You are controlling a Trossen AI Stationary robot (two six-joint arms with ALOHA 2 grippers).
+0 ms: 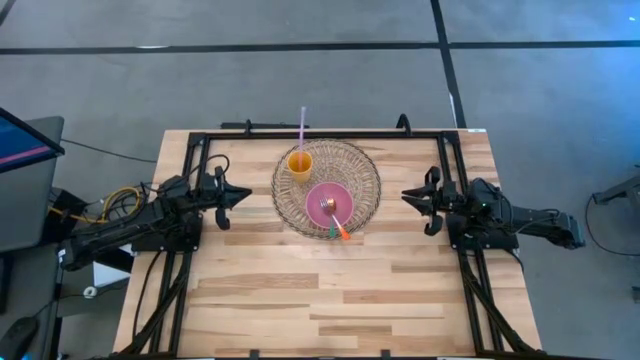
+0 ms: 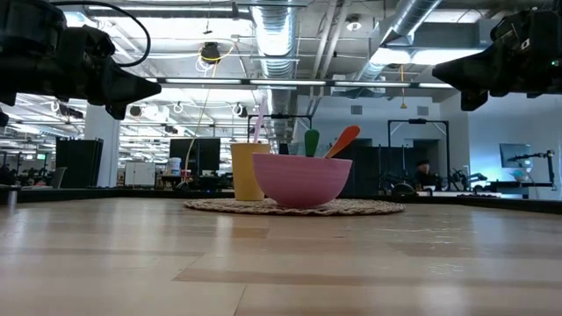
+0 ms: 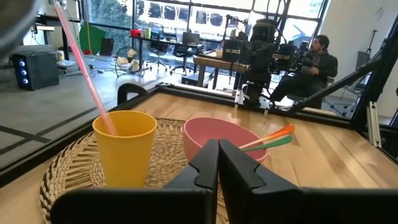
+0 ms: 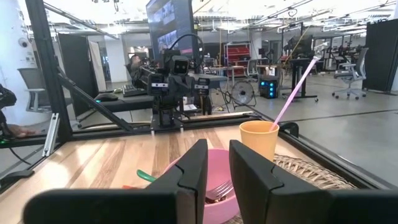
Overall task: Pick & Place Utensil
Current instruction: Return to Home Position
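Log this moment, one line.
left hand shut, beside mat | right hand open, beside mat | straw in cup | fork in bowl | both on mat

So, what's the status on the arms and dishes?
Left gripper shut, right gripper slightly open, both clear of mat. Orange fork in pink bowl, pink straw in yellow cup. No obstruction seen.

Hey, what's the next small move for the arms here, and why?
Probably just keep both arms at rest. The fork lies in the bowl, the straw stands in the cup, both sit on the mat, and the left gripper and right gripper hang empty either side of it. Nothing looks left to pick up.
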